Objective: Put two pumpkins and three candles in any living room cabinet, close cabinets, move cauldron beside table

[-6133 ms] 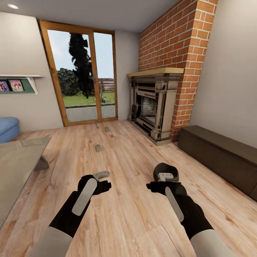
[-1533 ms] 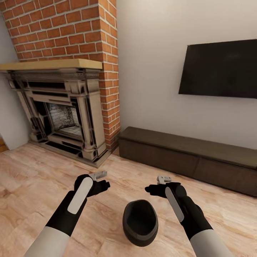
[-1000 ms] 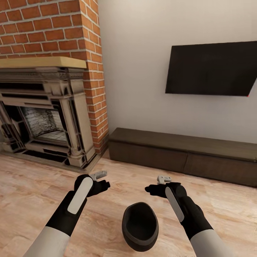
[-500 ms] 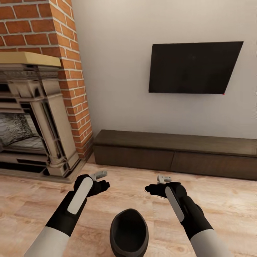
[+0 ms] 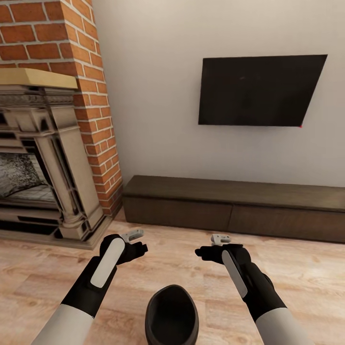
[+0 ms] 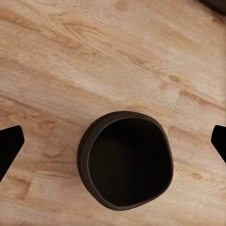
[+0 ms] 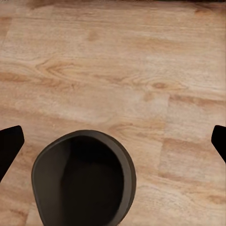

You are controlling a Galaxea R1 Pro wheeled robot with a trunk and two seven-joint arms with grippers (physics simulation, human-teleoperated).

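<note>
The matte-black cauldron stands upright and empty on the wood-plank floor, low between my two arms. Its wide mouth also shows in the left wrist view and the right wrist view. My left gripper hangs open above the floor, to the cauldron's left and holding nothing. My right gripper is open too, to the cauldron's right. In both wrist views the black fingertips sit wide apart. The long low dark-brown cabinet runs along the wall ahead, with both fronts closed.
An ornate beige fireplace under a red brick chimney stands at the left. A black TV hangs on the wall above the cabinet. Bare plank floor lies between me and the cabinet.
The whole view has swung right: the fireplace slid left and the cabinet came to the centre. The cauldron sits lower in the picture. Both arms keep the same pose, grippers open.
</note>
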